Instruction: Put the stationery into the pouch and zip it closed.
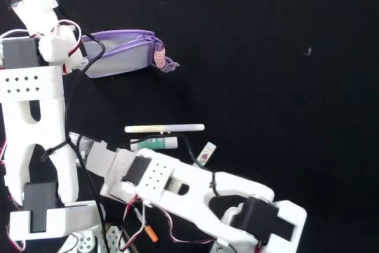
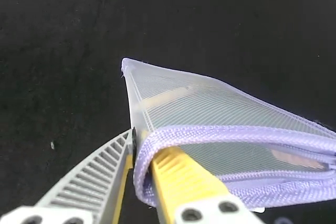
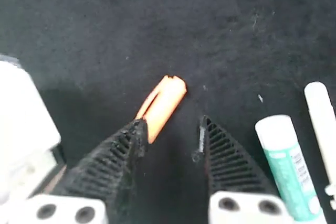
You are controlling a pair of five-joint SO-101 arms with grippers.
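A translucent pouch [image 1: 118, 51] with purple zip trim lies at the back left of the black table. My left gripper [image 2: 142, 153] is shut on its open edge, the yellow finger [image 2: 178, 177] inside the mouth and the white one outside; pencil-like shapes show through the pouch [image 2: 210, 108] wall. My right gripper [image 3: 172, 124] hovers open just over the mat, with an orange marker [image 3: 161, 106] lying against one black fingertip. Beside it lie a green-labelled glue stick [image 3: 283, 161] and a white pen [image 3: 320, 114]. From above, the pen [image 1: 164, 128] and glue stick [image 1: 154, 143] lie mid-table.
A small white tag-like item [image 1: 206, 153] lies right of the glue stick. The left arm's white base [image 1: 32, 146] stands close to the right arm [image 1: 177, 185], whose body stretches across the front. Loose wires [image 1: 142, 223] trail at the front edge.
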